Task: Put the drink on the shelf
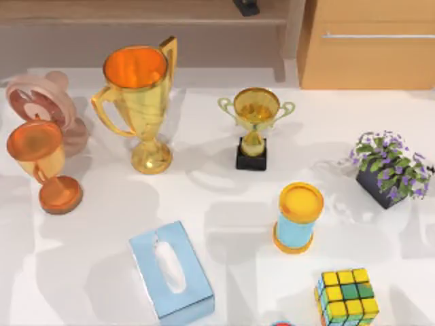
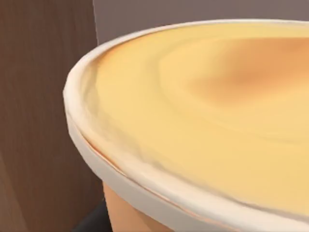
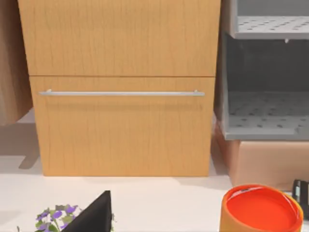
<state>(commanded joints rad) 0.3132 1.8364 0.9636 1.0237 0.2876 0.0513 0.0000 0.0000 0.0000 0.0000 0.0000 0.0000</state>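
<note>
Top view, shelf point(image 1: 143, 12): long light-brown board along far edge of bench point(image 1: 224, 204), upright post at its rt end; a small dark part sits on the board near the post.
Top view, cabinet point(image 1: 367, 44): wooden, metal handle, just rt of the post.
Top view, bench items: big gold trophy point(image 1: 139, 102) left of centre; small gold trophy point(image 1: 254, 125) on black base, centre; orange goblet trophy point(image 1: 39, 163) at left, pink round item point(image 1: 42, 102) just behind it; blue tissue box point(image 1: 171, 268) near front; light-blue cylinder point(image 1: 298, 217) w/ orange-yellow top, rt of centre; puzzle cube point(image 1: 346, 295) front rt; potted purple plant point(image 1: 391, 168) far rt.
Left wrist view, drink point(image 2: 203, 125): peach-orange container w/ pale rim, very close to cam, seen from above at an angle; brown wood panel beside it, grey wall behind. Left jaws: cannot tell state.
Right wrist view: cabinet front w/ handle, grey perforated rack point(image 3: 265, 82) beside it, plant's flowers and a dark finger at bottom edge, orange-red round tub point(image 3: 260, 212) nearby. Right jaws: cannot tell state.
</note>
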